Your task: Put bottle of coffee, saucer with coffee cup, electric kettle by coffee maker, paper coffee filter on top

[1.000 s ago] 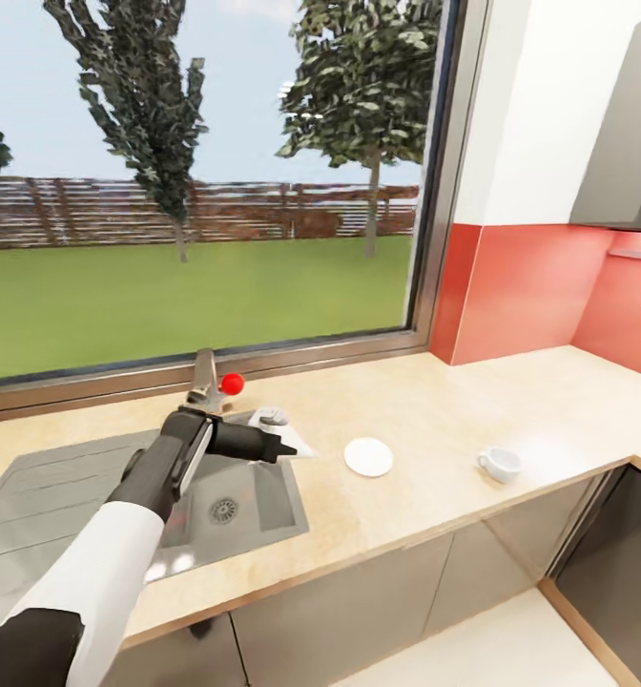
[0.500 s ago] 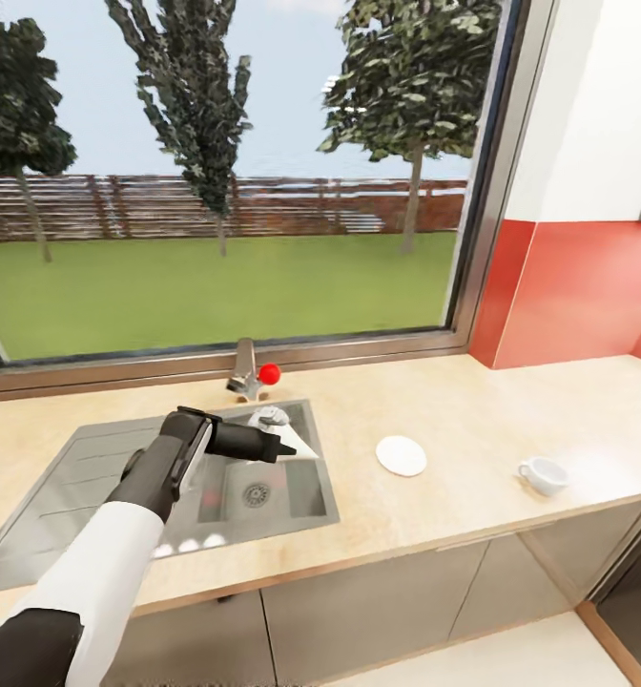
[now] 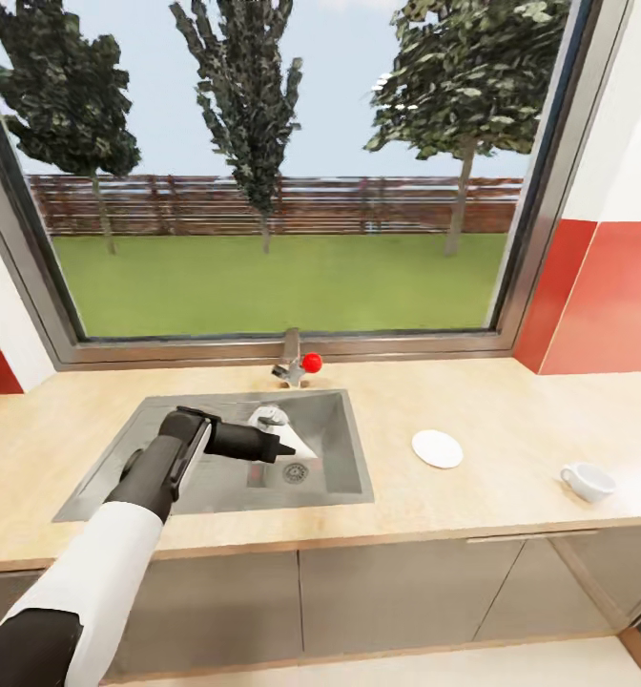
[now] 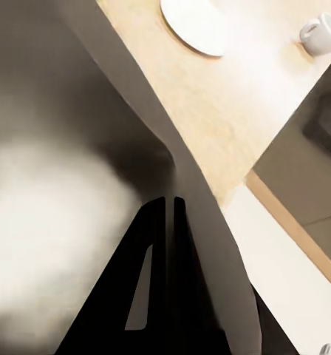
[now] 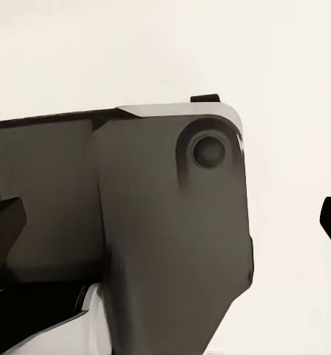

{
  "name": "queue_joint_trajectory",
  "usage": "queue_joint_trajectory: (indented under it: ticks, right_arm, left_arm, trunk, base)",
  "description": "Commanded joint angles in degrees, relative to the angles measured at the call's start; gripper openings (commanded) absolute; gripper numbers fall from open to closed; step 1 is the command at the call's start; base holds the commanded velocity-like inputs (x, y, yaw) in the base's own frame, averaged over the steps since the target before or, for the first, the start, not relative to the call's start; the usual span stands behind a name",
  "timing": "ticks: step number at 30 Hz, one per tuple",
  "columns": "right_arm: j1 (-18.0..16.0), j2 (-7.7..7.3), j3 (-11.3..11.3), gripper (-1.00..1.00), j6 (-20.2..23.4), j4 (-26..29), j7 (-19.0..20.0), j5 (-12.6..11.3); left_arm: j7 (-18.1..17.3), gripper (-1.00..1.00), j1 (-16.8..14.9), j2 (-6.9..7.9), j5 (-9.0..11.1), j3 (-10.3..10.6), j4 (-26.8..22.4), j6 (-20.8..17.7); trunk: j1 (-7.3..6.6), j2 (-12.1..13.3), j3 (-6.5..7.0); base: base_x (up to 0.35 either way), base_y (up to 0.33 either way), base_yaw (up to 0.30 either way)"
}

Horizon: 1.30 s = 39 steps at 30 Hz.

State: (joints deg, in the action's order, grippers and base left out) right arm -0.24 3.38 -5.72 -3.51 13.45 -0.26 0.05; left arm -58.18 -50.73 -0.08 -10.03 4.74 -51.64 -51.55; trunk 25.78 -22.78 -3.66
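Currently left pincer hangs over the sink basin, fingers pressed together on a thin white paper coffee filter, whose sheet juts out past the tips. From the left wrist camera the filter runs as a pale sheet alongside the closed black fingers. Saucer lies flat on the desk beyond the pincer tips, past the sink edge. Coffee cup stands farther out the same way, well apart from the saucer. Faucet with red knob sits behind the pincer, by the window. Right pincer: cannot tell its state; the right wrist camera gives grey housing close up.
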Motion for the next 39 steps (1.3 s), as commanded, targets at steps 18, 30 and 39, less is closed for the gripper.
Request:
queue_joint_trajectory:
  ticks: [18,30,39]
  right_arm:
    - [-0.02,0.04,-0.34,1.00,-0.26,-0.09,-0.03,0.03]
    - [-0.02,0.04,-0.34,1.00,-0.26,-0.09,-0.02,0.01]
    - [-0.02,0.04,-0.34,1.00,-0.19,-0.09,-0.06,0.04]
  left_arm:
    - [-0.52,-1.00,-0.08,1.31,-0.78,-0.22,-0.21,-0.13]
    - [-0.45,-1.00,-0.07,1.40,-0.87,-0.26,-0.22,-0.13]
    - [-0.44,-1.00,-0.07,1.40,-0.85,-0.31,-0.22,-0.13]
  trunk:
    - [0.00,-0.14,-0.14]
    - [0.00,-0.14,-0.14]
    - [0.00,-0.14,-0.14]
  base:
    - [-0.090,0.000,0.282]
    - [0.000,0.000,0.282]
    - [0.000,0.000,0.282]
